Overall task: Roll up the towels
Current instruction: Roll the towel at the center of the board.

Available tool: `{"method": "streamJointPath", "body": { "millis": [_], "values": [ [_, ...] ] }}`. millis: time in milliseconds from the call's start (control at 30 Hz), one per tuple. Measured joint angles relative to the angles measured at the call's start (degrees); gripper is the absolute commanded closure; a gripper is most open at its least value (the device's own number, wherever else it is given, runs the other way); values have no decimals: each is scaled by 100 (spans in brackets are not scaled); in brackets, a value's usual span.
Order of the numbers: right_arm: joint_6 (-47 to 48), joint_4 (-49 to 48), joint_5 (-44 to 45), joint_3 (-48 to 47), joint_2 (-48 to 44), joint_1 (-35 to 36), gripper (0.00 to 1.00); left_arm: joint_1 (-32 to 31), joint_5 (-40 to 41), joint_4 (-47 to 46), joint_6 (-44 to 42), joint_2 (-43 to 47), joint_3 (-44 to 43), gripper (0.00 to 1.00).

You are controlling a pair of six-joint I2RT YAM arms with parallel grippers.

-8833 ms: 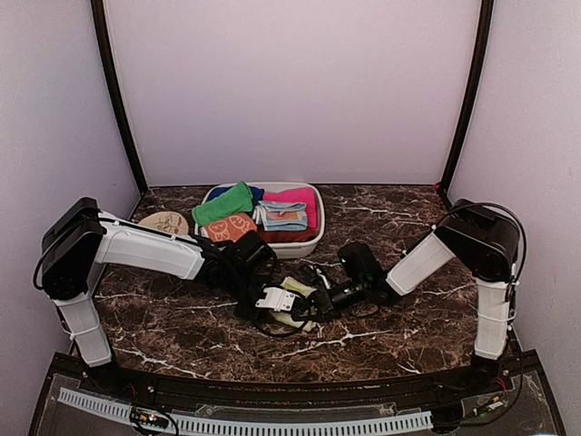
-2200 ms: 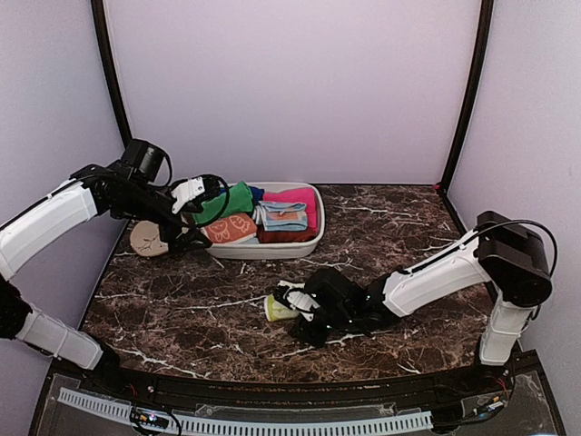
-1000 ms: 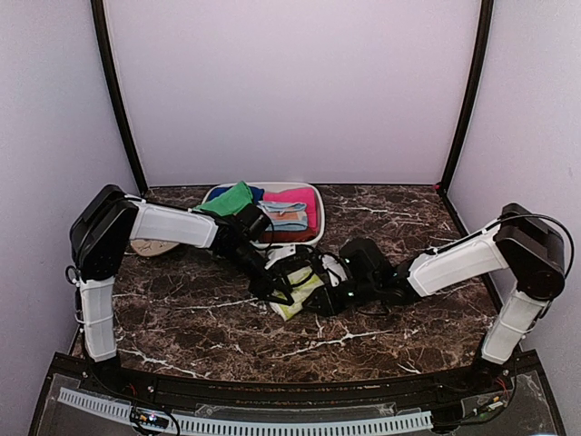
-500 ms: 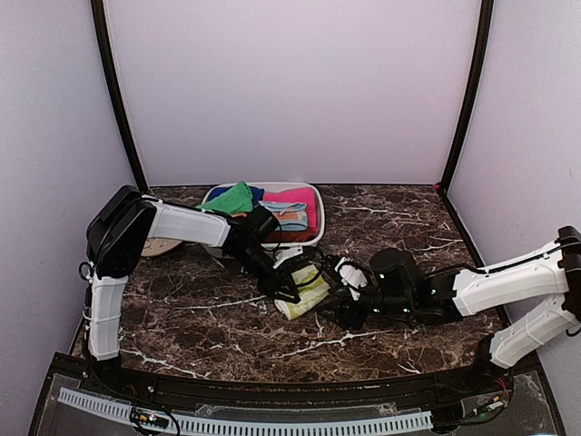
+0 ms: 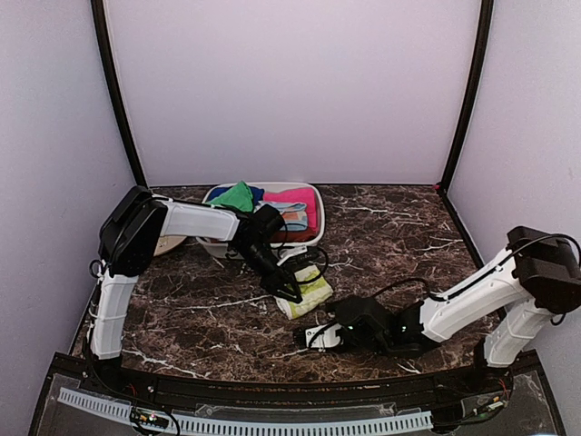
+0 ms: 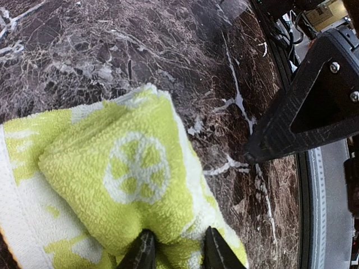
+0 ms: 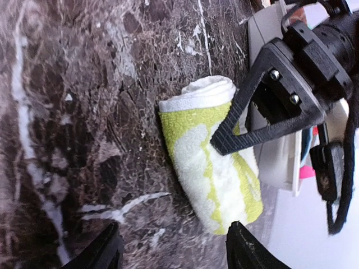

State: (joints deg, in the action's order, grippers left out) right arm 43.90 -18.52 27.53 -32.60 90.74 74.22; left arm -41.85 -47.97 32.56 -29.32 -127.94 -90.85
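Top view: the cream-white cloth towel with yellow-green prints (image 5: 310, 295) lies folded on the dark marble bench (image 5: 182, 309), just near of the white plastic tray (image 5: 320, 218). The plain bright green cloth towel (image 5: 232, 197) sits bunched at the tray's far left, so probably half the job is left. Risk: the left gripper (image 5: 289, 291) holds only one end of the towel, so a lift or an early release could let the layers spring loose. The left arm has its elbow high at the left, forearm slanting down and right to the towel. The right arm lies low along the bench, right gripper (image 5: 310, 336) near of the towel and apart from it. Left wrist view: fingers (image 6: 145, 252) are pinched on a thick fold of the printed towel (image 6: 134, 179), cloth bulging between them; a tug here would undo the fold. Right wrist view: fingers (image 7: 107, 249) are spread wide with nothing between, aimed at the printed towel (image 7: 205, 162). Driving in flat could shove it toward the tray instead of catching it.
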Motion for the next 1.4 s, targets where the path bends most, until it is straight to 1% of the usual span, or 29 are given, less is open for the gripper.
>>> {"method": "streamJointPath", "body": {
  "millis": [100,233,367,433,500,533,667,733,800,867,900,967,1100,1133,1233,1300,1400],
  "values": [
    [973,-785,402,28,538,-52,38,2,-2,103,-79,-22,-55,68],
    [2026,-1989,691,15,1213,-210,37,11,-24,195,-197,-48,-96,68],
    [2761,-2905,774,-105,1759,-476,38,22,-63,291,-348,-59,-96,68],
    [3016,-3228,787,-184,1976,-586,40,26,-74,328,-422,-66,-101,67],
    [3171,-3366,745,-243,2098,-634,45,35,-87,358,-490,-66,-101,66],
    [3213,-3388,726,-271,2140,-636,49,52,-103,389,-527,-70,-107,64],
    [3080,-3042,562,-481,2208,-636,72,144,-140,586,-638,-87,-197,57],
    [2704,-2385,382,-750,2164,-638,85,223,-199,695,-669,-85,-203,50],
    [2260,-1578,151,-1113,2107,-669,93,337,-245,741,-678,-57,-186,41],
    [1672,-568,-142,-1676,2098,-710,99,492,-258,684,-649,129,15,38],
    [1443,-170,-306,-1928,2100,-730,100,562,-238,664,-636,254,138,37],
    [809,809,-750,-2507,2105,-763,100,732,-101,560,-603,621,494,36],
    [-435,2168,-1690,-3296,2173,-802,100,1016,214,345,-577,1558,1187,34],
    [-844,2476,-2039,-3488,2192,-839,100,1056,284,267,-568,1827,1351,33],
    [-1895,2903,-2994,-3707,2199,-1032,100,1119,496,48,-586,2643,1843,32],
    [-2693,2951,-3886,-3703,2199,-1290,100,1137,608,-2,-688,3091,2107,33],
    [-3729,2830,-5108,-3582,2208,-1703,100,1139,678,48,-953,3471,2391,33]
  ]
}}
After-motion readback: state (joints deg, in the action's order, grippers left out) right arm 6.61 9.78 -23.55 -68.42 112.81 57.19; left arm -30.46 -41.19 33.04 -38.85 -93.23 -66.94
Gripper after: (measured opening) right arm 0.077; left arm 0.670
